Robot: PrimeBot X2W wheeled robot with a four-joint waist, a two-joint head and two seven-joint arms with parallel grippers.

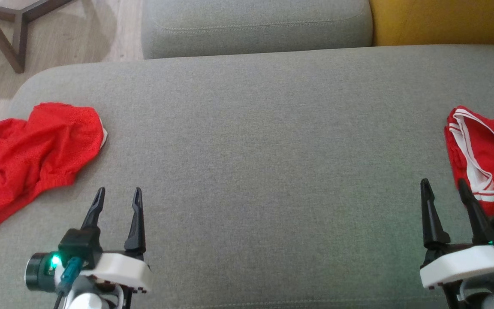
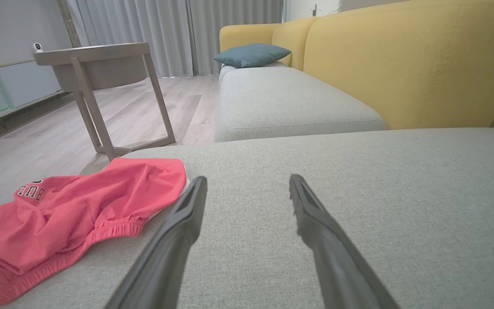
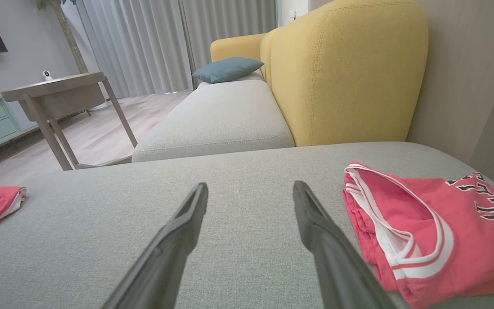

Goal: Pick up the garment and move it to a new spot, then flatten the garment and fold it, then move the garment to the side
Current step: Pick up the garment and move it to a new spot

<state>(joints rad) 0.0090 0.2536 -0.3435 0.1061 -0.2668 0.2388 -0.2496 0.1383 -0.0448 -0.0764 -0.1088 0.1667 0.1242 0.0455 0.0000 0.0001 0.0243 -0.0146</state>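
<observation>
Head: crumpled red mesh garment (image 1: 32, 159) logged at left end of grey woven sofa seat (image 1: 264, 141), folded white-trimmed jersey (image 1: 487, 150) at right; left gripper (image 1: 118, 191), right gripper (image 1: 443, 183) fingers spread, empty | Left wrist: garment's gathered hem seen near fingers (image 2: 178, 240) | Right wrist: jersey beside fingers (image 3: 328, 244)

**Two red garments, both grippers open over grey cushion**

L gripper (image 1: 118, 192) lower left, fingers spread, holding nothing, just right of crumpled red garment (image 1: 37, 159) at cushion's left end; R gripper (image 1: 443, 183) lower right, fingers apart, outer finger overlapping folded red garment (image 1: 489, 150) w/ white trim; grey cushion (image 1: 264, 141) under all; yellow backrest (image 1: 440, 21) top right.
</observation>
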